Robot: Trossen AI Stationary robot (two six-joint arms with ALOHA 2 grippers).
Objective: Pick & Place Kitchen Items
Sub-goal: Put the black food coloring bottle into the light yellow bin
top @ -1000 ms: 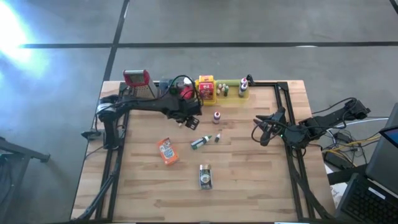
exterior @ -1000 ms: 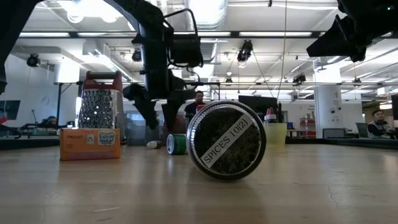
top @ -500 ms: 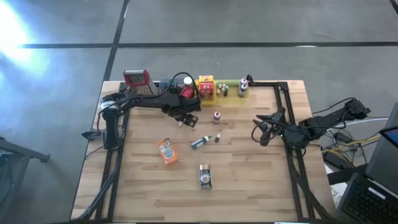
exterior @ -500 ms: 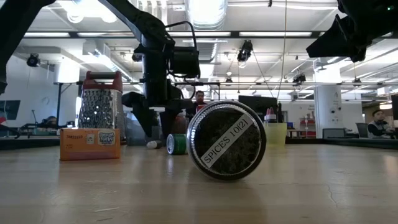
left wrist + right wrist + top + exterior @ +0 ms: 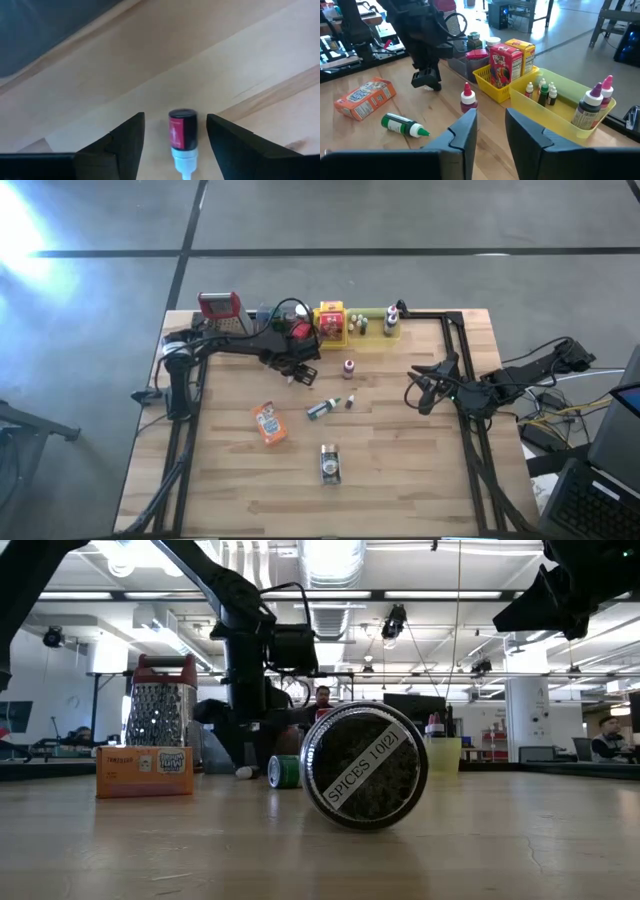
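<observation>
Now left gripper (image 5: 175,145) straddles small bottle (image 5: 182,131) lying on table (image 5: 400,480), fingers spread, not pinching. Bottle light, round, rolls easily; grip mid-body. Right gripper (image 5: 418,392) waits at 3 o'clock, narrowly parted, empty.

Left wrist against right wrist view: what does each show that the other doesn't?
Only the left wrist view: a small red-labelled bottle lying on the wood between the open fingers of the left gripper, touching neither.

Only the right wrist view: the orange packet, a green bottle lying down, an upright pink-capped bottle, the yellow tray and green tray with their contents, and the open right gripper.

Both: the table and the left gripper, down at the table. The red-labelled bottle can't be made out in the right wrist view.
</observation>
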